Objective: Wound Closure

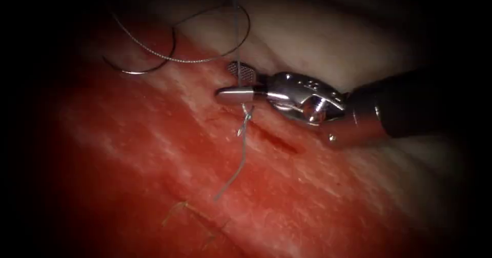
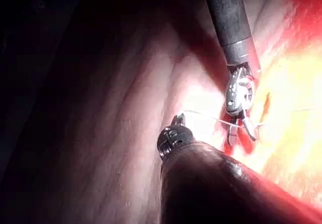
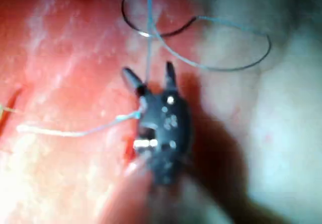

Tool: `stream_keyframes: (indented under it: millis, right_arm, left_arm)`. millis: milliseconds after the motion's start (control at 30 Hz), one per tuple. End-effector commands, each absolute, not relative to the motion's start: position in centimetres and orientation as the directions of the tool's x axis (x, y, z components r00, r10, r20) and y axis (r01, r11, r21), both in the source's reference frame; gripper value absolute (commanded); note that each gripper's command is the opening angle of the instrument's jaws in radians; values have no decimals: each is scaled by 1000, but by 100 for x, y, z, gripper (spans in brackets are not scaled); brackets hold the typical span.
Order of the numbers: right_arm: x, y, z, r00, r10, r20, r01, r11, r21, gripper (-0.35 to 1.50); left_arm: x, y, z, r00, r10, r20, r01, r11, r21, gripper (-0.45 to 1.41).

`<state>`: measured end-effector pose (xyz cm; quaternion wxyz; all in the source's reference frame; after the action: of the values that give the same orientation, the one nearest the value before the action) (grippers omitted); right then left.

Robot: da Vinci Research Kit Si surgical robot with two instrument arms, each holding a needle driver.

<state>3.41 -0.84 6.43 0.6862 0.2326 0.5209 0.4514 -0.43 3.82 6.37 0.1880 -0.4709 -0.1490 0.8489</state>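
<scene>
Red tissue [image 1: 154,150] carries the cut [image 1: 277,140]; right tool [image 1: 241,81] jaws gape around the taut thread [image 1: 236,27], gripping nothing; needle [image 1: 148,65] lies loose left of it; left tool [image 2: 176,128] jaws unreadable.

Right end effector [image 1: 240,82] enters from 3 o'clock, jaws parted, tips toward 9. Left end effector [image 2: 177,119] state unclear.

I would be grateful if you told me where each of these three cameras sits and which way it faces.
Endoscope view: above and in front of the tissue, facing the cut; the right tool enters from the right, jaws open astride the thread, needle lying free.
Left wrist view: rides the left arm, looking along its shaft at the left tool.
Right wrist view: rides the right arm, facing its own jaws.
Shared: all three views show the right tool and the thread.
</scene>
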Motion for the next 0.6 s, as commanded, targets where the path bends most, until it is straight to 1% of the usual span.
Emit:
stream_keyframes:
  millis: [33, 367, 600]
  right_arm:
    - [351, -88, 649, 49, 861, -506, -377, 486, 789, 133]
    - [370, -95, 657, 59, 856, -513, -356, 498, 790, 133]
    - [373, -99, 656, 61, 855, -515, -350, 502, 791, 131]
  left_arm:
    - [-47, 383, 641, -487, 454, -746, -177, -888, -425, -45]
    - [-51, 380, 631, -489, 447, -749, -174, -892, -418, -45]
    - [-54, 382, 629, -488, 444, -752, -171, -893, -416, -45]
